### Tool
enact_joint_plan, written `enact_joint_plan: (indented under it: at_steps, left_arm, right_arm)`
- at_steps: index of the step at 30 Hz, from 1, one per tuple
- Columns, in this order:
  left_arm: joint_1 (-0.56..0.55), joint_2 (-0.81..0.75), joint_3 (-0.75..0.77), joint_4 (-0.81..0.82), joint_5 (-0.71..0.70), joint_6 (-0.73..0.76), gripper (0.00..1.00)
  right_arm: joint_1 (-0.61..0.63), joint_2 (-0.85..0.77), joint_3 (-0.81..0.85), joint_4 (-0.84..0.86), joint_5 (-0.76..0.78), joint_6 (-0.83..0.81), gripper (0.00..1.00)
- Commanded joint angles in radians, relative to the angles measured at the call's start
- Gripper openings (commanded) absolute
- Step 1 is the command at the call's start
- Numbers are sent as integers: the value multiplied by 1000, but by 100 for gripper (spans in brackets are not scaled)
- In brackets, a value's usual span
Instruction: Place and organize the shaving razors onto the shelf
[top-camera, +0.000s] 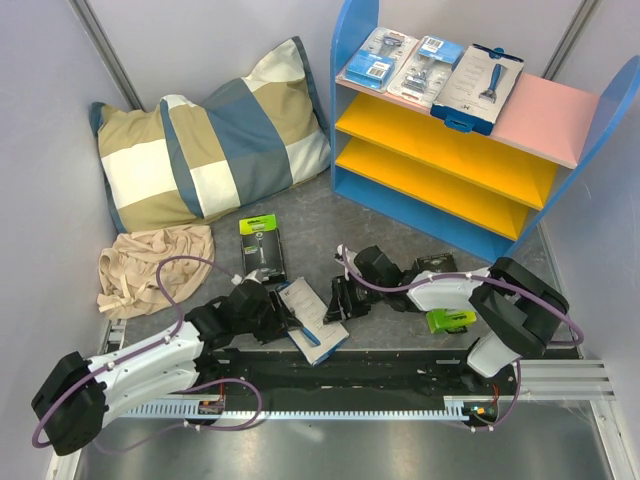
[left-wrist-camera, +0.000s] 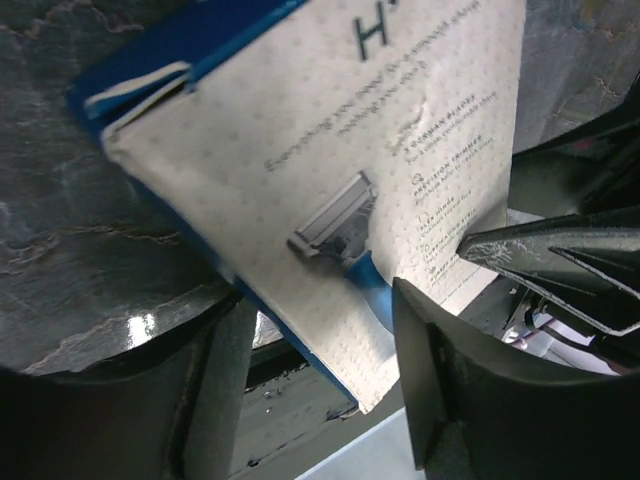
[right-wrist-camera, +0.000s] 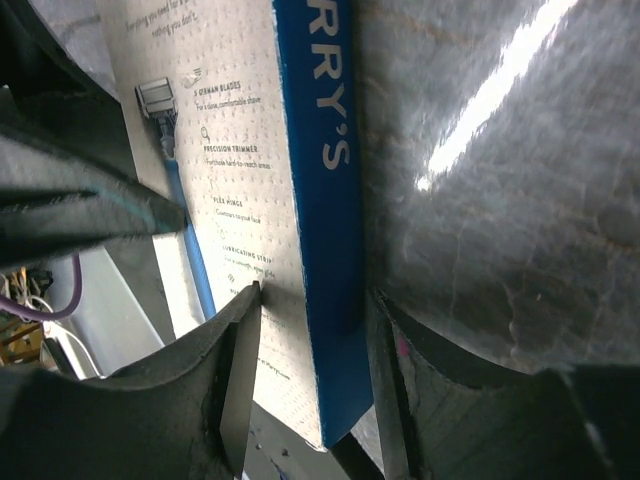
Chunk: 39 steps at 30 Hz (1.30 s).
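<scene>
A white razor box (top-camera: 312, 322) lies at the worktop's (top-camera: 400, 225) 6 o'clock edge, overhanging it. The left end effector (top-camera: 272, 312), at the box's 9 o'clock, has its fingers apart around a corner. The right end effector (top-camera: 340, 298), at 3 o'clock, is part open around the box's blue side. The shelf (top-camera: 560, 110) stands at 1 o'clock, with bare worktop between.

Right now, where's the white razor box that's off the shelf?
In the top view, the flat white cardboard razor box is at the grey table's front-centre, between the left end effector and right end effector.
</scene>
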Motion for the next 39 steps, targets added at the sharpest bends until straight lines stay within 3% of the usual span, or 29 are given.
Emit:
enact_joint_plan:
  at_steps: [1,2,3,5,6,9,19,39]
  left_arm:
    - [-6,46,-60,51,-48,10,57]
    - [-4,57,-65,59,-47,16,55]
    - [-4,60,-65,71,-42,19,44]
    - [-6,74,-66,79,-39,27,30]
    - [-6,78,-66,85,-36,30,18]
    - [-9,83,-65,88,-36,41,2]
    - [-12,14,-42,80,-40,114,2]
    - [-13,-44,87,28,-73,231,2]
  right_arm:
    - [44,-31,-33,39,-82,27,51]
    - [44,-34,-34,39,-82,29,51]
    - [44,-39,-34,40,-82,29,51]
    - [44,-42,-33,39,-81,30,51]
    - [44,-45,-31,36,-78,30,51]
    - [44,-53,-23,17,-63,21,55]
    - [42,-132,6,-105,54,-37,85]
    - [-74,-294,-57,-98,62,-60,93]
